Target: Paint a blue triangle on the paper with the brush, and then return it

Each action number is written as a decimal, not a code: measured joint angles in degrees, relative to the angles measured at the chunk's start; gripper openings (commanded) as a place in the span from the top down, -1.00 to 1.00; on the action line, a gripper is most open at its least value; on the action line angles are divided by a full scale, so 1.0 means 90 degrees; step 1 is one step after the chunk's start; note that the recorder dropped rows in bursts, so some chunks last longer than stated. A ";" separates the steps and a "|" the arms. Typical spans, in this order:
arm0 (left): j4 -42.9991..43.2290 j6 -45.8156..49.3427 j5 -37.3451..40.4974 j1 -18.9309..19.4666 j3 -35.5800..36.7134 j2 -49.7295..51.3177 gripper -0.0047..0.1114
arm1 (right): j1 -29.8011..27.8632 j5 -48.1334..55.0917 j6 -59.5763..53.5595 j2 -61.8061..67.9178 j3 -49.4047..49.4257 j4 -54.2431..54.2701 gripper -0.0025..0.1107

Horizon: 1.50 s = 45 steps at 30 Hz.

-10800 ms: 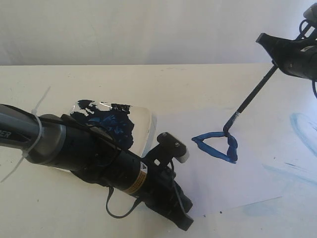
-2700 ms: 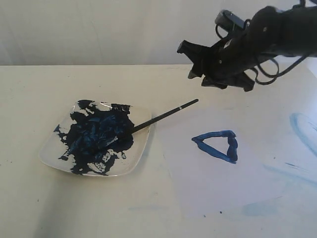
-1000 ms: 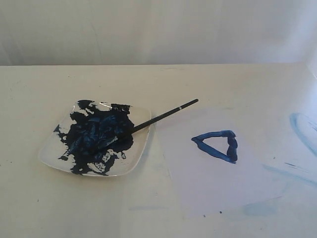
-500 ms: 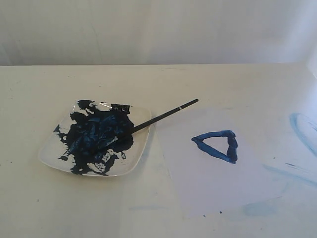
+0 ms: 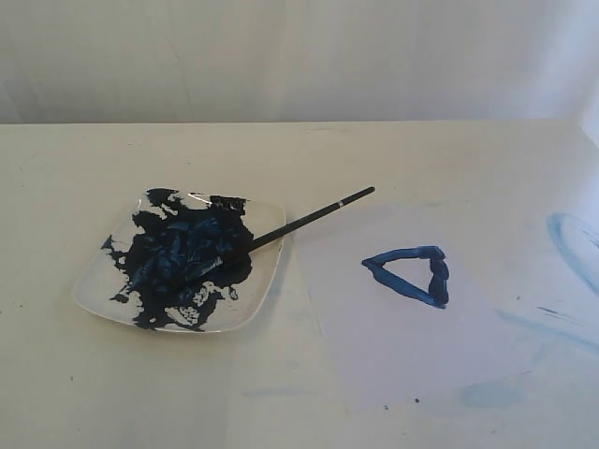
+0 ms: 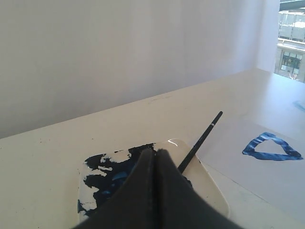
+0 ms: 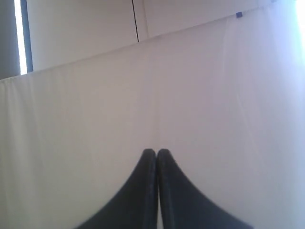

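blue triangle painted on the paper, brush laid tip-first in the paint plate
left end effector and right end effector both pinched shut, empty; task looks complete, so hold them clear of the wet paint.

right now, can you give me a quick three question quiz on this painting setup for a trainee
1. True or false: the brush lies with its tip on the plate.
2. What colour is the triangle on the paper? A red, B blue, C green.
3. One word: are the jaws of the left tool open or shut?

Key: 1 true; 2 B; 3 shut.
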 measured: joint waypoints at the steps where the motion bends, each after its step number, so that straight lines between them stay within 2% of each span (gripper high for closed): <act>1: 0.0000 0.0000 0.0000 0.0000 0.0000 0.0000 0.92 | 0.0000 -0.0048 -0.0049 -0.0004 0.0092 -0.0025 0.96; 6: 0.0000 0.0000 0.0000 0.0000 0.0000 0.0000 0.92 | 0.0000 -0.0091 -0.0359 -0.0170 0.1106 -0.0525 0.96; 17: 0.0000 0.0000 0.0000 0.0000 0.0000 0.0000 0.92 | 0.0000 -0.0078 -0.0573 -0.0799 0.4318 -0.1275 0.96; 23: 0.0000 0.0000 0.0000 0.0000 0.0000 0.0000 0.92 | 0.0000 -0.0906 -0.0585 -0.0799 0.5698 -0.1298 0.96; 29: 0.0000 0.0000 0.0000 0.0000 0.0000 0.0000 0.92 | 0.0000 -0.1220 -0.0596 -0.0799 0.6815 -0.1280 0.96; 35: 0.0000 0.0000 0.0000 0.0000 0.0000 0.0000 0.92 | 0.0000 -0.1853 -0.0608 -0.0799 0.7059 -0.1222 0.96; 45: 0.0000 0.0000 0.0000 0.0000 0.0000 0.0000 0.92 | -0.0186 -0.1841 -0.0608 -0.0799 0.7059 -0.0510 0.96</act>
